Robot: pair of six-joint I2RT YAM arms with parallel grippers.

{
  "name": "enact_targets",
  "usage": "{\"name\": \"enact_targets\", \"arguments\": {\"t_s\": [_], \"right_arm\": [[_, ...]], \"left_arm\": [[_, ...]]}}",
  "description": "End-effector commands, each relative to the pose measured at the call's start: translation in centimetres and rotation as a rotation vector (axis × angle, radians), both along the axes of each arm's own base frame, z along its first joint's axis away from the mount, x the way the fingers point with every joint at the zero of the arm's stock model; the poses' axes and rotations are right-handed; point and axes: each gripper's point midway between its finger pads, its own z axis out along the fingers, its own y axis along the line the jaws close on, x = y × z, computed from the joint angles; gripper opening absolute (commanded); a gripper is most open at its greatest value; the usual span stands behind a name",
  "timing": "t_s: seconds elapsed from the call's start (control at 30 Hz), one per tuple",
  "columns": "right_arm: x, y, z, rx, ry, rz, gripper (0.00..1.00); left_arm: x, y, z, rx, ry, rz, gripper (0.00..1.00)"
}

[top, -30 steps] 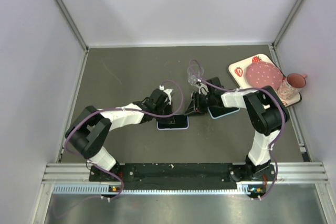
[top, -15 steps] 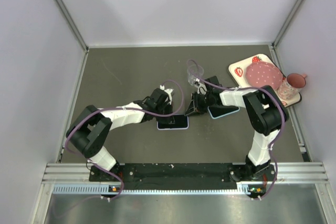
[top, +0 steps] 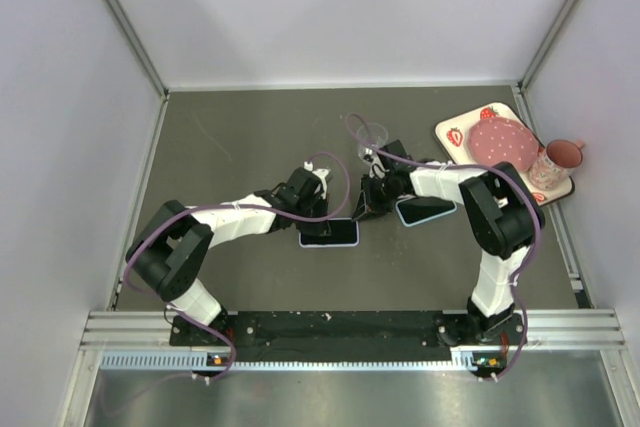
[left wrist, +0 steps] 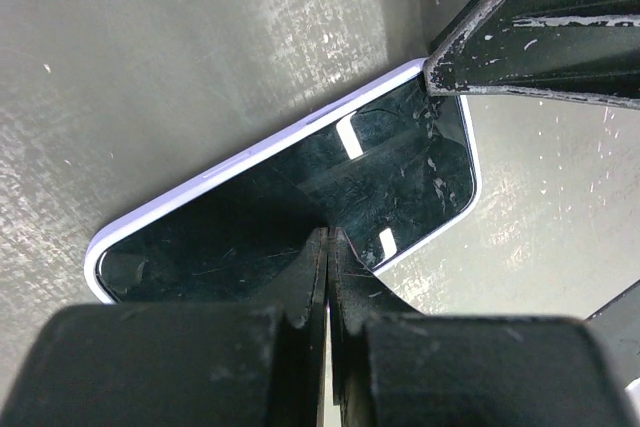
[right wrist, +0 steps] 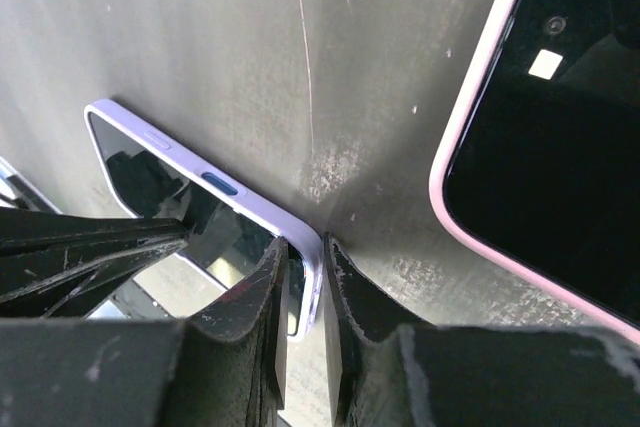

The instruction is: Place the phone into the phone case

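The phone, with a lavender rim and a dark screen, lies flat on the grey table at the centre. The pink-rimmed phone case lies to its right, apart from it. My left gripper is shut, with its tips over the phone's screen. My right gripper is closed on the phone's right corner edge, with the lavender rim between its fingers. The case shows to the right of the right gripper. The right fingers reach the phone's far corner in the left wrist view.
A strawberry-patterned tray with a pink plate sits at the back right. A pink cup stands on the tray. A clear glass stands just behind the right gripper. Grey walls close in on both sides.
My right wrist has turned slightly at the phone's corner, and its cable has swung. The phone and my left gripper have stayed put.
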Motion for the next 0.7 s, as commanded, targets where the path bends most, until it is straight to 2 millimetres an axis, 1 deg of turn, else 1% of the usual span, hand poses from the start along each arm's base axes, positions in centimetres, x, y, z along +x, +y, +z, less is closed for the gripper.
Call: {"name": "enact_targets", "arguments": {"t_s": [0.0, 0.07, 0.1, 0.17, 0.3, 0.43, 0.47, 0.53, 0.57, 0.67], "right_arm": [[-3.5, -6.5, -7.6, -0.448, 0.021, 0.032, 0.15], [-3.3, -6.8, -7.4, -0.502, -0.024, 0.053, 0.14], [-2.7, -7.3, -7.2, -0.552, -0.066, 0.052, 0.13], [-2.7, -7.1, -6.4, -0.601, -0.123, 0.076, 0.11], [-1.9, -7.0, -5.0, -0.664, -0.228, 0.079, 0.08], [-1.6, -5.7, -3.5, -0.6, -0.261, 0.077, 0.07], [-1.3, -5.2, -2.5, -0.569, -0.284, 0.062, 0.07], [-1.3, -4.3, -1.3, -0.514, -0.3, 0.062, 0.08], [-0.9, -3.8, 0.0, -0.473, -0.327, 0.05, 0.08], [-0.8, -2.4, 2.3, -0.379, -0.362, 0.04, 0.1]], "left_arm": [[-2.4, 4.7, -4.0, 0.221, 0.094, 0.016, 0.0], [-2.3, 4.7, -3.9, 0.222, 0.089, 0.019, 0.0], [-2.2, 4.7, -3.8, 0.22, 0.084, 0.023, 0.0], [-2.2, 4.6, -3.7, 0.215, 0.082, 0.022, 0.0], [-2.1, 4.5, -3.6, 0.212, 0.077, 0.023, 0.0], [-1.9, 4.4, -3.4, 0.207, 0.069, 0.024, 0.0], [-1.8, 4.3, -3.2, 0.202, 0.063, 0.025, 0.0], [-1.6, 4.3, -3.0, 0.197, 0.053, 0.027, 0.0], [-1.5, 4.2, -2.7, 0.19, 0.043, 0.027, 0.0], [-1.0, 4.0, -1.9, 0.175, 0.012, 0.034, 0.0]]}}
